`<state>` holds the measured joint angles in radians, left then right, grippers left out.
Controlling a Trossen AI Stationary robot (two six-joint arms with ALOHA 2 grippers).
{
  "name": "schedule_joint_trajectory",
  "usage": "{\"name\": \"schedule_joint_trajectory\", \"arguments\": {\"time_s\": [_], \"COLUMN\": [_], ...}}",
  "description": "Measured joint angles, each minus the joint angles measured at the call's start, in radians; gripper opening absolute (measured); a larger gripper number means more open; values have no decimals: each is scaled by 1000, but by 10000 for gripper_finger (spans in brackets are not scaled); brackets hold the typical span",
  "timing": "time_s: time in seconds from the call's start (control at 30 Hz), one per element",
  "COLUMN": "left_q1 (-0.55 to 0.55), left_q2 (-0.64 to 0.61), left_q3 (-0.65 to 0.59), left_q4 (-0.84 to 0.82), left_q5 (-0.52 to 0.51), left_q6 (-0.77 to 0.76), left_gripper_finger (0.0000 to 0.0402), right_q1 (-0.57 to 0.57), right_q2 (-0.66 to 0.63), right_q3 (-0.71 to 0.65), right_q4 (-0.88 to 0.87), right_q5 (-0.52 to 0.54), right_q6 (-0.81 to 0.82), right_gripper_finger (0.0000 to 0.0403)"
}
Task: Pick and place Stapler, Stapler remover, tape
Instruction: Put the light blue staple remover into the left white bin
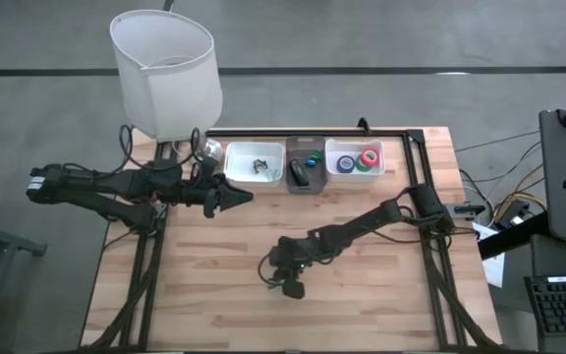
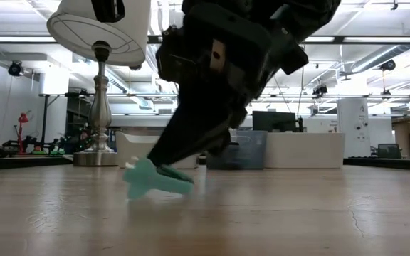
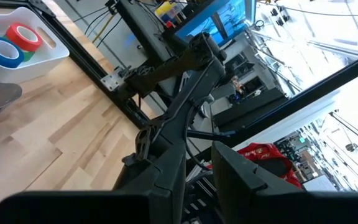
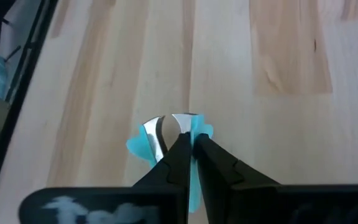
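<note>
Right gripper is down at the table, near its front middle. I see the fingers pinched together on the teal staple remover, which sits at the wood surface. Left gripper hovers by the white bin; its fingers are slightly open. Stapler sits in the grey bin, tape rolls in the right white bin.

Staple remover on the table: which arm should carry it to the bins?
Right. Its gripper is already shut on the teal staple remover mid-table, while the left gripper hovers beside the white bin, holding nothing visible.
</note>
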<state>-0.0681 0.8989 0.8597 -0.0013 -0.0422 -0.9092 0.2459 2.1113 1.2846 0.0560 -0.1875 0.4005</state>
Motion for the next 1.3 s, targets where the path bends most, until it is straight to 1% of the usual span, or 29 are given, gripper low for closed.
{"name": "schedule_joint_trajectory", "arguments": {"time_s": [0.37, 0.53, 0.73, 1.03, 1.13, 1.3], "left_q1": [0, 1, 1, 1, 0, -2], "left_q2": [0, 0, 0, -11, -30, -69], "left_q3": [0, 0, 0, 0, 0, 1], "left_q4": [0, 0, 0, 1, 6, 9], "left_q5": [0, 0, 0, 0, 1, 5], "left_q6": [-1, -5, -4, -3, 2, 73], "left_gripper_finger": [81, 81, 81, 81, 81, 80], "right_q1": [-27, -68, -165, -343, -389, -450], "right_q2": [-3, -18, -36, -62, -72, -76], "right_q3": [57, 106, 164, 248, 269, 298], "right_q4": [-1, -70, -179, -205, -205, -202], "right_q5": [1, 2, 7, 11, 47, 136], "right_q6": [0, 1, -8, -11, -10, -7], "right_gripper_finger": [17, 17, 17, 17, 17, 17]}}
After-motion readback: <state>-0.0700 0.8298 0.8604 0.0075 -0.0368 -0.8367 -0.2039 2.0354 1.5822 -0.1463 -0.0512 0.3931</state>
